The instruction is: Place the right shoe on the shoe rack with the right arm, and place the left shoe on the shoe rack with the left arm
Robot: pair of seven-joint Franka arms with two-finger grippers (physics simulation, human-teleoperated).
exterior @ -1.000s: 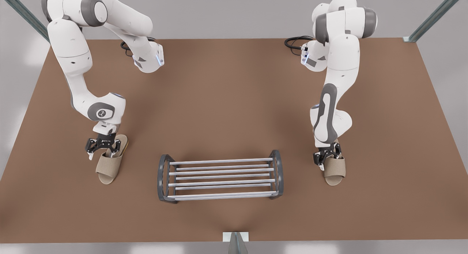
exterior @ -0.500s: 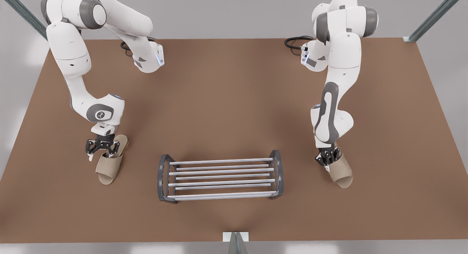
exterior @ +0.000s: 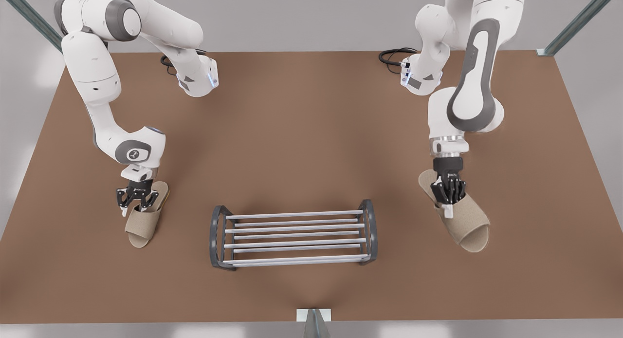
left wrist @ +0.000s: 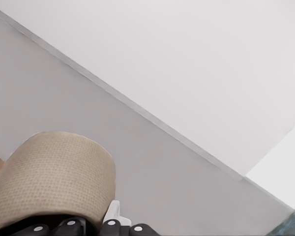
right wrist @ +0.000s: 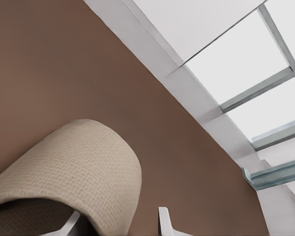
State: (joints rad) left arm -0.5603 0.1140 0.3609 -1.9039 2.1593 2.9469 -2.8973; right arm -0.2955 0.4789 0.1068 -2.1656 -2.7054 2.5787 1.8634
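Since half a second ago, the left shoe (exterior: 465, 223) is rising off the table (exterior: 311, 133) and turning its open toe toward the front view's right; it is hanging tilted, well apart from the shoe rack (exterior: 292, 235). The left gripper (exterior: 450, 201) is pinching its band. The right shoe (exterior: 140, 226) is lying flat on the table at the rack's other side. The right gripper (exterior: 137, 204) is standing over it, fingers (right wrist: 164, 223) spread astride the band's edge.
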